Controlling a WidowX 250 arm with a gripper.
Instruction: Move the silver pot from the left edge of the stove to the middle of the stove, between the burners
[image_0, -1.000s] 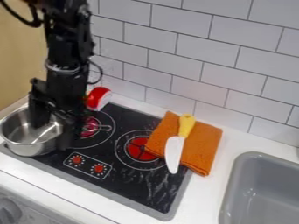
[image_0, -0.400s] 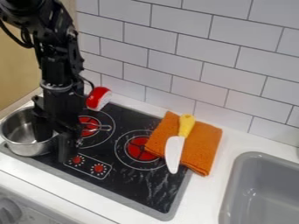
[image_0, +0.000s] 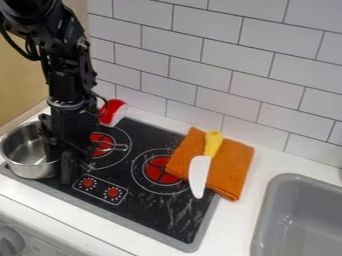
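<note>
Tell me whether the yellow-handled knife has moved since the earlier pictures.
No. The knife still lies on the orange cloth, its blade reaching the same spot over the stovetop.

black jointed arm, looping black cable, silvery ring

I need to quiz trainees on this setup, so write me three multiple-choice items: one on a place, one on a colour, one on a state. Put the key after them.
1. Where does the knife lie?
A) In the sink
B) On the orange cloth
C) On the floor

2. What colour is the knife's handle?
A) Yellow
B) Green
C) Blue

3. How does the metal pot nearest the claw stand?
A) Upside down
B) Upright, lid on
C) Upright, uncovered

Key:
1: B, the orange cloth shows beneath and on both sides of it.
2: A, the handle is plainly yellow against the cloth.
3: C, its open top shows the inside.
</note>
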